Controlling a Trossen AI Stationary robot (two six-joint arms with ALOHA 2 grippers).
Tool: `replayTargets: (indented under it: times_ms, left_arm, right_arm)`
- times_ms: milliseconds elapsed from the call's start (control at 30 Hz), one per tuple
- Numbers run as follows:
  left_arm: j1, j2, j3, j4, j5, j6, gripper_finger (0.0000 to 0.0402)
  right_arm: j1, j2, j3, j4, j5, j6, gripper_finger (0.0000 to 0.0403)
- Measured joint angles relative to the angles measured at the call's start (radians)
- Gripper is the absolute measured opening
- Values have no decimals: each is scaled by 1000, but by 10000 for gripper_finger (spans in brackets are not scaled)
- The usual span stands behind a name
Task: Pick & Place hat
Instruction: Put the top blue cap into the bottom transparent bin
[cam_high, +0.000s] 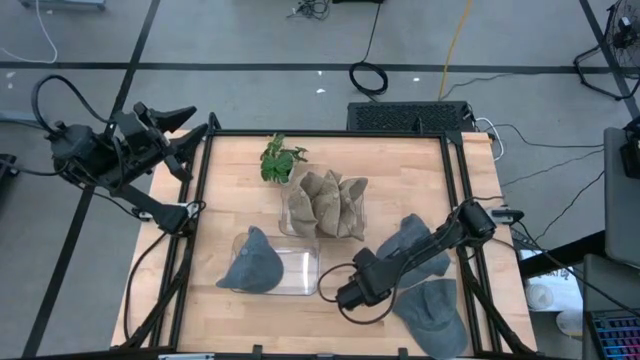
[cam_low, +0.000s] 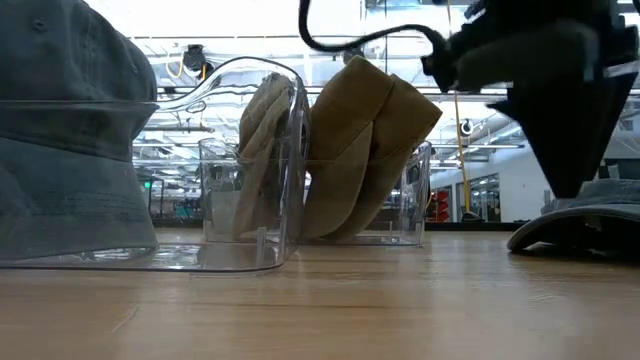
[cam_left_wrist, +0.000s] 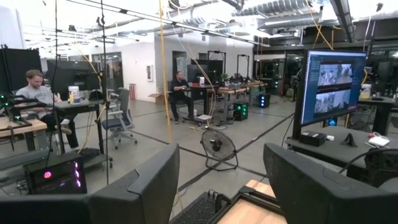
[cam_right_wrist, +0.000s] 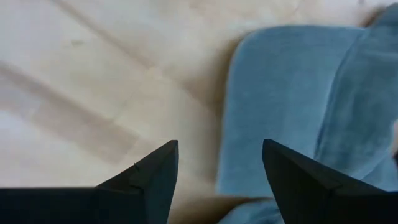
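Note:
Two grey-blue hats lie on the wooden table at the right, one (cam_high: 410, 238) partly under my right arm and one (cam_high: 432, 316) near the front edge. A third (cam_high: 254, 262) rests in a clear tray (cam_high: 300, 272). My right gripper (cam_high: 352, 293) points down, open, at the brim edge of a grey-blue hat (cam_right_wrist: 283, 106): one finger over the bare wood, the other over the brim. The low view shows it (cam_low: 562, 150) right above that hat (cam_low: 590, 218). My left gripper (cam_high: 198, 122) waits open, off the table's far left corner. My right gripper comes at the hat's brim (cam_right_wrist: 249, 155) from above, pointing down. One fingertip (cam_low: 565, 190) stands right at the brim in the low view. I cannot tell whether it touches the cloth.
A clear bin (cam_high: 292, 222) with several tan hats (cam_high: 326, 203) stands at the table's middle. A small green plant (cam_high: 279, 160) is behind it. Bare wood lies along the front edge between the tray and the front hat. Black frame rails run along both table sides.

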Motion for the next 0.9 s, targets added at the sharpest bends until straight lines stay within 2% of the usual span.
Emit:
replayTargets:
  times_ms: [267,533,633,800,900]
  left_arm:
    - [0,0,0,-4,0,-5,241]
    - [0,0,0,-4,0,-5,241]
    - [0,0,0,-4,0,-5,241]
    - [0,0,0,-4,0,-5,241]
    - [0,0,0,-4,0,-5,241]
  right_arm:
    - [-1,7,-103,50,-3,-15,219]
    - [0,7,-168,-51,-4,40,207]
    - [4,7,-169,-50,-5,43,162]
    - [16,7,-169,-71,-1,55,29]
    - [26,6,-170,-88,2,71,19]
